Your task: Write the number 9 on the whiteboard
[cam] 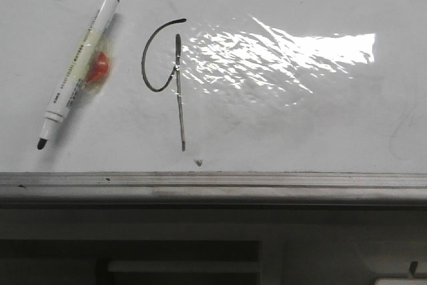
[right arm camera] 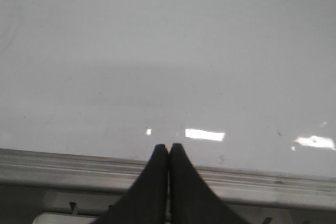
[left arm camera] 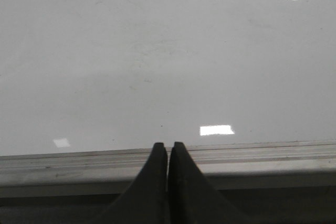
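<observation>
Front view showed the number 9 (cam: 167, 75) already drawn on the whiteboard (cam: 300, 131), marker (cam: 77, 71) lying uncapped beside it; left gripper (left arm camera: 168, 148) and right gripper (right arm camera: 168, 148) were pressed together, empty, so nothing seemed left.

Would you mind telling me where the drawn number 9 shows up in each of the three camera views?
Front view: the number 9 sits left of centre on the whiteboard, between the marker and the glare patch.
Left wrist view: not in it; only bare board and the shut left gripper.
Right wrist view: not in it; bare board and the shut right gripper.
Shared landmark: the board's grey edge rail.
</observation>
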Controlling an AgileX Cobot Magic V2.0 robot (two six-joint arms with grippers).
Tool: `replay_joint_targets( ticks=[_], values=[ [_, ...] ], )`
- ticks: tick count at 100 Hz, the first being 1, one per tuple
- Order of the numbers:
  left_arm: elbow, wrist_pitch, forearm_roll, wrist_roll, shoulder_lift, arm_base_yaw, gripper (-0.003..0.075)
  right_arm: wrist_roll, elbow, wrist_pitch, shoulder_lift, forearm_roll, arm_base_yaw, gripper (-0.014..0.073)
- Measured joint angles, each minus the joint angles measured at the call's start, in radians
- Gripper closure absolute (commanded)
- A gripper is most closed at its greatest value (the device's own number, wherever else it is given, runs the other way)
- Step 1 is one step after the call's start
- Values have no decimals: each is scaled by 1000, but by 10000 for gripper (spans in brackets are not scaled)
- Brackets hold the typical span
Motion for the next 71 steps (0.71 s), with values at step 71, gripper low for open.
replay_joint_targets(
  ticks=[71],
  values=[
    [0, 0, -2, 0, 0, 0, 741, 4, 0, 4, 0, -7, -26, 655]
  ],
)
